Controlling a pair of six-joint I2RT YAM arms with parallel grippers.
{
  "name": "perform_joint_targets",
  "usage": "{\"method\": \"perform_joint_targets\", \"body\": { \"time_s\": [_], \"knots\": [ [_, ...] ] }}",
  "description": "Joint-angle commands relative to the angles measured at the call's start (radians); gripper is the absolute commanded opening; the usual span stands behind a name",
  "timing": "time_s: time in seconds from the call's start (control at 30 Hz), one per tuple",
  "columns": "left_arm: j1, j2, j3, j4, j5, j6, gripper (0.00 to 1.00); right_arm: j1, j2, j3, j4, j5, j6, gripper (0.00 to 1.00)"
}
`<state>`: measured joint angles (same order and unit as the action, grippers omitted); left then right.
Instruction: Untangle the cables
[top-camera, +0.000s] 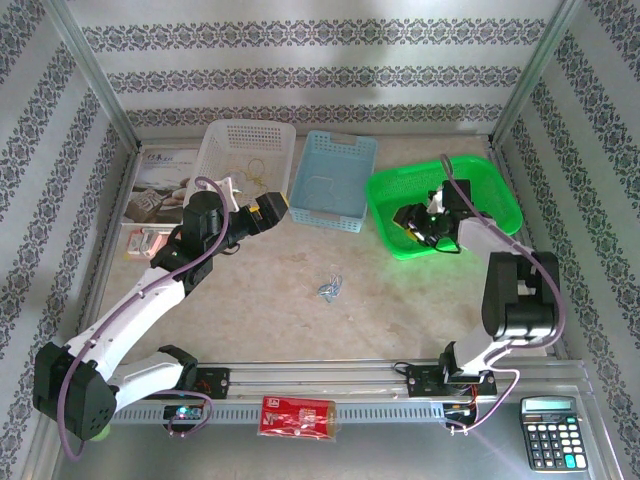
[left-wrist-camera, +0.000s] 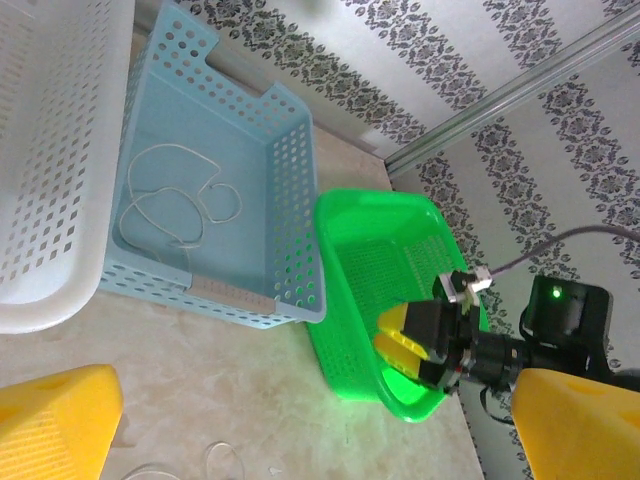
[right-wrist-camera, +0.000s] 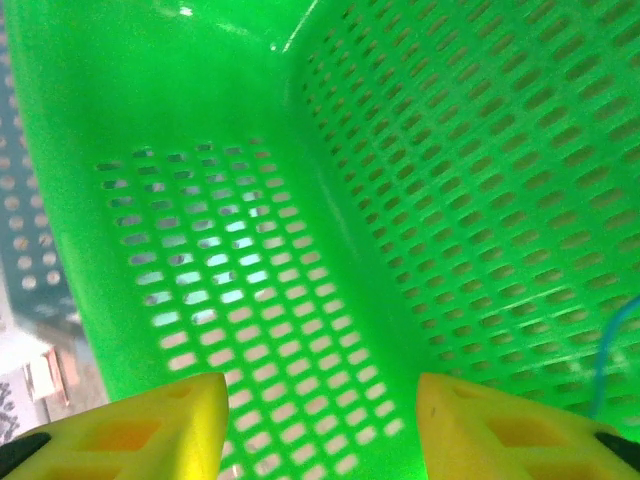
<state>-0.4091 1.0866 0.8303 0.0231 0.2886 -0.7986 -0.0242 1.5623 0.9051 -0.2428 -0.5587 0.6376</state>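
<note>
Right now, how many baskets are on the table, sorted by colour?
White basket: 1
Blue basket: 1
Green basket: 1
Total: 3

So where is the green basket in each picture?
Top external: the green basket is at the back right, just right of the blue basket.
Left wrist: the green basket is right of centre, touching the blue basket's near corner.
Right wrist: the green basket is seen from inside, slotted walls straight ahead.
Shared landmark: the right gripper, yellow-fingered, reaching into the basket.
</note>
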Motion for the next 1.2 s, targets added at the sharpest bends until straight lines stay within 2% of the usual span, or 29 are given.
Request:
{"method": "perform_joint_targets", "body": {
  "time_s": [0.0, 0.1, 0.27, 0.4, 0.53, 0.8, 1.03, 1.17],
  "knots": [
    [0.014, -0.002, 0.002, 0.051, 0.031, -0.006, 1.00, 0.009, -0.120, -0.005, 0.023, 0.006, 0.016, 0.53],
    [0.012, 0.008, 0.013, 0.055, 0.051, 0.020, 1.00, 0.001, -0.203, 0.051, -0.007, 0.081, -0.022, 0.54],
    [0.013, 0.009, 0.006, 0.075, 0.053, 0.052, 1.00, -0.010, -0.228, 0.167, -0.077, 0.138, -0.089, 0.55],
    [0.012, 0.008, -0.003, 0.083, 0.055, 0.075, 1.00, -0.005, -0.207, 0.204, -0.094, 0.115, -0.114, 0.55],
    [0.013, 0.015, -0.007, 0.053, 0.062, 0.085, 1.00, 0.041, -0.188, 0.214, -0.093, 0.063, -0.115, 0.54],
    [0.010, 0.003, -0.053, -0.004, 0.065, 0.054, 1.00, 0.266, -0.226, 0.169, -0.126, 0.055, -0.125, 0.52],
    [-0.001, -0.025, -0.134, -0.011, 0.055, 0.022, 1.00, 0.496, -0.245, 0.056, -0.124, 0.183, -0.102, 0.54],
    [-0.005, -0.028, -0.177, -0.039, 0.039, 0.010, 1.00, 0.584, -0.243, -0.007, -0.120, 0.256, -0.087, 0.59]
  ]
}}
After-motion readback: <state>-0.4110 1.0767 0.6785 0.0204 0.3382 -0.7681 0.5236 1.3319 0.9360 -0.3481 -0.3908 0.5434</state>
